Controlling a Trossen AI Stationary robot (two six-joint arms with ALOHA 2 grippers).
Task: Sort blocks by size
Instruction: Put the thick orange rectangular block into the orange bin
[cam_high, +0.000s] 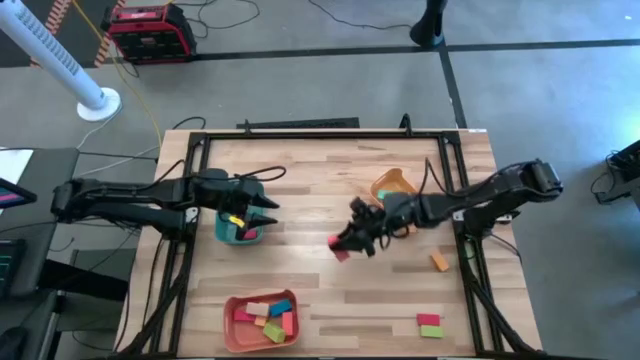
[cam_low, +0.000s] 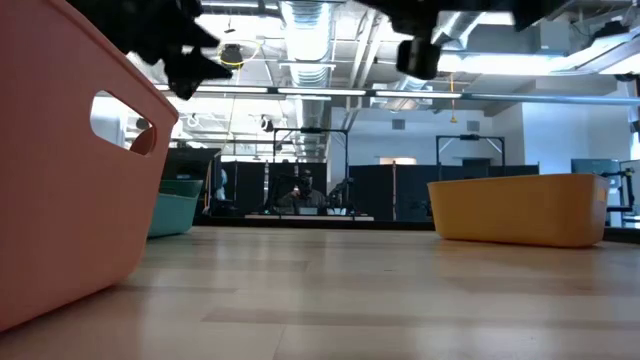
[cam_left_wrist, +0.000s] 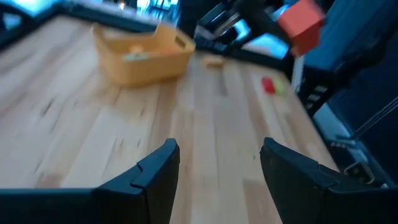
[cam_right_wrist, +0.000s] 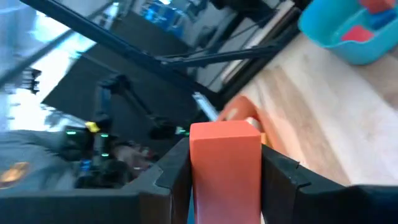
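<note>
My right gripper (cam_high: 345, 243) is shut on a red block (cam_high: 340, 253) above the middle of the table; the block also shows in the right wrist view (cam_right_wrist: 225, 163) and, held high, in the left wrist view (cam_left_wrist: 301, 22). My left gripper (cam_high: 264, 212) is open and empty over the teal tray (cam_high: 238, 230), which holds red blocks (cam_right_wrist: 360, 31). An orange block (cam_high: 439, 262) and a red and a green block (cam_high: 429, 325) lie flat on the table at the right. The salmon tray (cam_high: 262, 320) holds several blocks. My right gripper pinches the red block by two opposite sides (cam_right_wrist: 194, 168) between its two fingers. The fingers come from the table's right, slanting down. The block is lifted clear of the table.
The yellow-orange tray (cam_high: 393, 186) stands just behind my right arm, with a small block inside (cam_left_wrist: 134, 55). The salmon tray stands at the near edge and fills the left of the low view (cam_low: 60, 200). A dark metal frame (cam_high: 300, 130) borders the table.
</note>
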